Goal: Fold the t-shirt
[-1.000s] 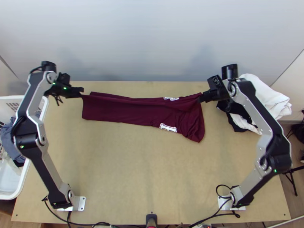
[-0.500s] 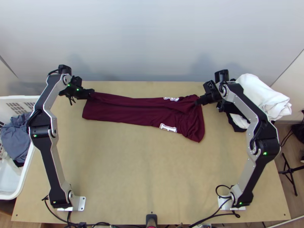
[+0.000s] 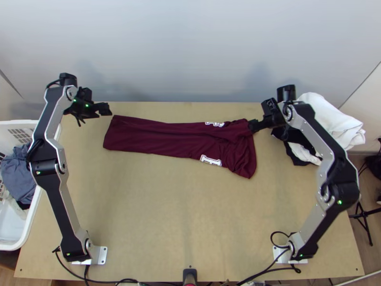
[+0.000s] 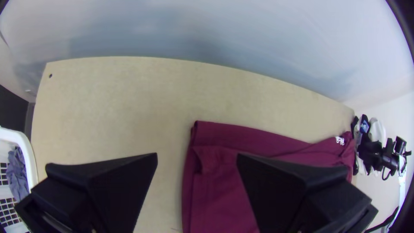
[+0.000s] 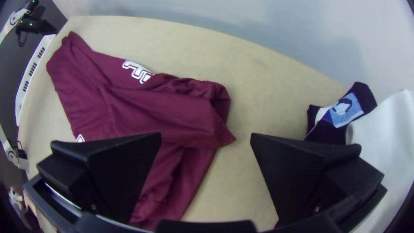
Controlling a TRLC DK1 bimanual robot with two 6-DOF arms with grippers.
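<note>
T-shirt (image 3: 162, 139) in a long strip (one end rumpled), table's (image 3: 157, 205) far half. Left gripper (image 4: 197, 155) at table's far left, right gripper (image 5: 205, 134) far right, both spread. Lengthwise fold looks done; next probably grip an end, fold crosswise.

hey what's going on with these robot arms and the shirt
Two arms are at work folding a maroon t-shirt. It lies folded into a long strip across the far part of the table, rumpled at its right end. The left end effector is open by the strip's left end, and the right one is open at the rumpled end. Neither is gripping the shirt.
</note>
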